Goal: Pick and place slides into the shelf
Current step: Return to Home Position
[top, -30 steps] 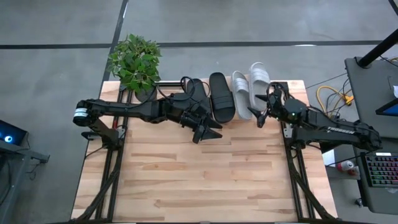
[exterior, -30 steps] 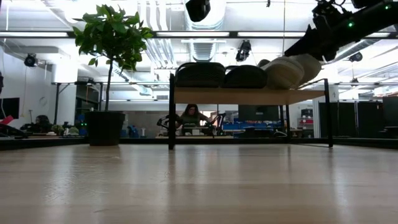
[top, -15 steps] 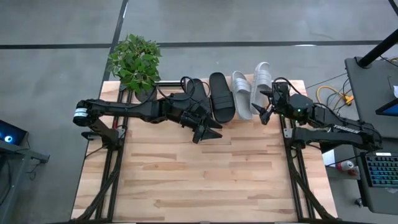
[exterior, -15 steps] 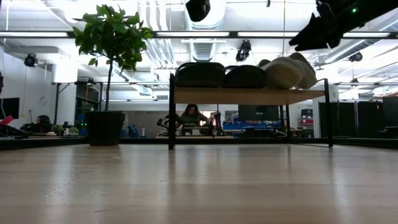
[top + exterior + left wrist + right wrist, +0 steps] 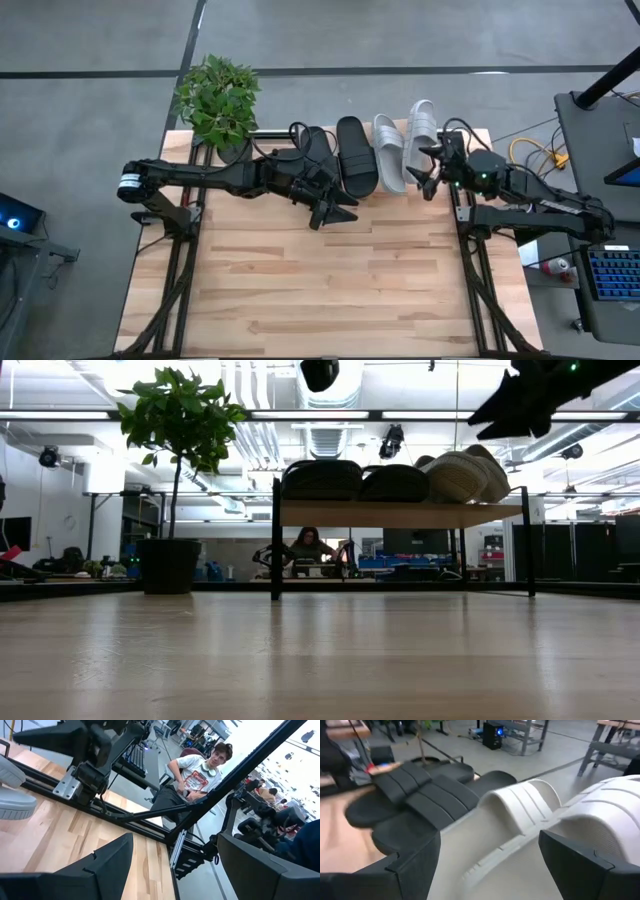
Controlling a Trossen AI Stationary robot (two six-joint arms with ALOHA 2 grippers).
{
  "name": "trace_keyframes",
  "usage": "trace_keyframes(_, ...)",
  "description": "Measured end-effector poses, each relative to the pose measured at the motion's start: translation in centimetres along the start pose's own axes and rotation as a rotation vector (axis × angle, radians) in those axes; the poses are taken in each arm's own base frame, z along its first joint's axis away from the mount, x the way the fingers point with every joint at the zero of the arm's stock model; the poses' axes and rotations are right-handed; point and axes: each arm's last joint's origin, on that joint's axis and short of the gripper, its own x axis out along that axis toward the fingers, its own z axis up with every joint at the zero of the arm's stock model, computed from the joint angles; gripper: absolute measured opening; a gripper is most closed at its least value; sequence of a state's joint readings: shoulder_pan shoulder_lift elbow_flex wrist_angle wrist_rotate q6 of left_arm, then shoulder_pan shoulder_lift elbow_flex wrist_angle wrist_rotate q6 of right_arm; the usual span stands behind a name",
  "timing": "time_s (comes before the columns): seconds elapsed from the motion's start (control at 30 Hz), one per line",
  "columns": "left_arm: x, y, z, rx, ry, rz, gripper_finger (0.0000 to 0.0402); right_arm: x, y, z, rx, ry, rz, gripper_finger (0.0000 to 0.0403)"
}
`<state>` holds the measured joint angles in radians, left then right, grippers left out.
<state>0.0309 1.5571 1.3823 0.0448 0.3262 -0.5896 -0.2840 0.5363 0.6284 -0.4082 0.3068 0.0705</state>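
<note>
Four slides [image 5: 357,155] sit on the shelf [image 5: 400,514] at the tabletop's far edge; left gripper [image 5: 335,217] and right gripper [image 5: 419,183] both empty, fingers apart.

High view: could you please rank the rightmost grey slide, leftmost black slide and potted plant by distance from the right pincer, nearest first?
1. Rightmost grey slide, beside the right pincer.
2. Leftmost black slide, row's far end.
3. Potted plant, far-left corner.
</note>
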Motion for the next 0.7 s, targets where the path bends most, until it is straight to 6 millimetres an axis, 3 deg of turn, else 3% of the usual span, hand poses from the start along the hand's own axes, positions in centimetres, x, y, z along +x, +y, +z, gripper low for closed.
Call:
trace_keyframes(0.4, -1.1, 0.1, 1.3, 0.065, -0.045, 0.012, 0.0274, -2.1, -0.3, 2.6, 0.167, -0.104, 0.089, 0.0329)
trace_keyframes(0.7, -4.6, -0.3, 4.5, 0.236, -0.193, 0.095, 0.0274, -3.5, -0.4, 4.6, 0.314, -0.242, 0.178, 0.0329)
